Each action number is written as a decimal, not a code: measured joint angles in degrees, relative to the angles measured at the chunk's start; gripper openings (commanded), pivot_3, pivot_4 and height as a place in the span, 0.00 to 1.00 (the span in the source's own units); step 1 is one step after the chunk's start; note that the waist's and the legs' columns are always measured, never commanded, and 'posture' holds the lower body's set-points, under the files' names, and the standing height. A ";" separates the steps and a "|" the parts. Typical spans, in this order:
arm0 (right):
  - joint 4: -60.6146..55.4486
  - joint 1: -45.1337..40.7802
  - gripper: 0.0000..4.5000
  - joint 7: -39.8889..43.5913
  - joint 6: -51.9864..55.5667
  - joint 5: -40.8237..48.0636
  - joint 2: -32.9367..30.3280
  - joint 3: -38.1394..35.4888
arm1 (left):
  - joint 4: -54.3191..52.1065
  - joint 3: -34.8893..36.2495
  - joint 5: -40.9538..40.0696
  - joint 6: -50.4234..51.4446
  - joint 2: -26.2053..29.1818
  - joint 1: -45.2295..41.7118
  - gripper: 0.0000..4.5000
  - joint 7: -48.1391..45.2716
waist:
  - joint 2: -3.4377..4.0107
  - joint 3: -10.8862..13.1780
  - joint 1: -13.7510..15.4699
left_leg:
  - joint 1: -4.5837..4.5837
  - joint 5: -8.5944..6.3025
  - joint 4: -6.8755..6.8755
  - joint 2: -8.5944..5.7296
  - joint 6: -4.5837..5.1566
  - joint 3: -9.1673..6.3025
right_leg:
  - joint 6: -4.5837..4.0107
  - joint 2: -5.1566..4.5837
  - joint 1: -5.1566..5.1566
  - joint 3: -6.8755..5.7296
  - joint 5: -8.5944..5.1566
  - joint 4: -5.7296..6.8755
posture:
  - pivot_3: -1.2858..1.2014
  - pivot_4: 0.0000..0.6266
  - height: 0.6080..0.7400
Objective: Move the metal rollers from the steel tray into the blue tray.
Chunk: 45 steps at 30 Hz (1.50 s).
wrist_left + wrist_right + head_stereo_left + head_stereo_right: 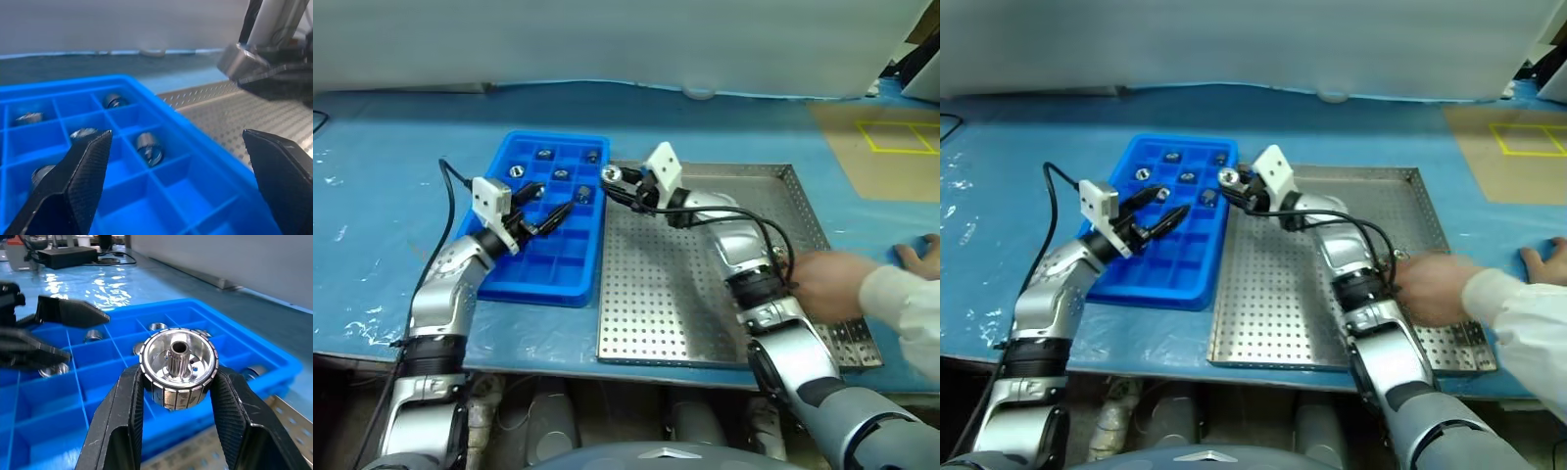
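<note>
My right gripper [178,382] is shut on one metal roller [178,363], a shiny ribbed cylinder with a hollow centre. It holds the roller [610,174] above the blue tray's right rim, at the edge of the steel tray [705,294]. The blue tray [533,279] lies left of the steel tray, and several rollers [562,174] sit in its far compartments. My left gripper [551,211] hovers open over the middle of the blue tray with nothing between its fingers [83,169]. It points toward the right gripper.
A person's hand [832,284] in a white sleeve rests over the steel tray's near right corner, beside my right forearm. A blue mat covers the table [382,196]. Brown board with yellow tape [891,137] lies at the far right.
</note>
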 measured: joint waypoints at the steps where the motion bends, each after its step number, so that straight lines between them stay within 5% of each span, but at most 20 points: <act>1: 2.65 -1.77 0.35 -0.13 -0.34 -0.69 0.90 0.48 | -0.62 0.13 0.20 -0.08 0.17 0.69 1.00 0.59 | 0.00 0.00 0.06 | 0.01 0.03 -0.05 0.00 -0.04 -0.02 | -0.02 0.00 0.00 -0.03 -0.01 0.01 | 0.56 0.24 1.00; 11: 26.39 -13.82 0.35 -3.35 -5.01 -8.38 8.19 3.19 | -12.79 0.15 -0.24 2.38 0.61 9.35 1.00 5.99 | -0.02 0.01 2.10 | 0.00 0.13 -0.34 0.09 -0.21 -0.11 | -0.21 0.04 -0.09 -0.24 -0.13 0.09 | 0.61 0.24 1.00; 18: 29.80 -13.69 0.35 2.63 -5.27 -10.06 10.51 4.79 | -15.82 0.15 -0.45 3.57 0.93 11.51 1.00 7.31 | -0.01 0.02 3.43 | 0.00 0.16 -0.27 0.09 -0.27 -0.18 | -0.22 0.03 -0.10 -0.30 -0.14 0.36 | 0.61 0.24 1.00; 19: 29.59 -13.37 0.43 3.14 -5.27 -10.41 10.61 5.17 | -15.82 0.11 -0.45 3.61 0.94 11.51 1.00 7.31 | -0.01 0.02 3.48 | 0.00 0.17 -0.24 0.09 -0.28 -0.20 | -0.23 0.03 -0.11 -0.30 -0.15 0.44 | 0.61 0.24 1.00; 25: 26.64 -11.07 0.87 3.15 -5.34 -10.94 9.28 5.13 | -15.20 -1.60 -0.43 3.66 0.92 9.35 1.00 6.44 | -0.01 0.02 4.51 | 0.19 0.29 -0.20 0.10 -0.49 -0.26 | -0.31 0.02 -0.17 -0.26 -0.29 0.96 | 0.58 0.24 1.00; 36: 6.26 3.53 0.87 -0.53 -1.83 -6.64 -8.23 -6.24 | -5.12 -8.40 -1.38 3.90 -1.51 -3.24 1.00 -2.64 | -0.05 0.03 3.86 | 0.19 0.56 -0.07 0.03 -0.76 -0.24 | -0.27 0.06 -0.15 -0.11 -0.24 1.00 | 0.51 0.24 1.00; 45: -11.36 12.42 0.87 1.53 7.22 -2.31 -13.74 -9.09 | 3.21 -11.00 -0.85 1.40 -3.22 -9.47 1.00 -7.96 | -0.06 0.04 0.30 | 0.27 0.53 -0.14 0.05 -0.69 -0.20 | -0.27 0.14 -0.19 0.00 -0.25 0.96 | 0.48 0.24 1.00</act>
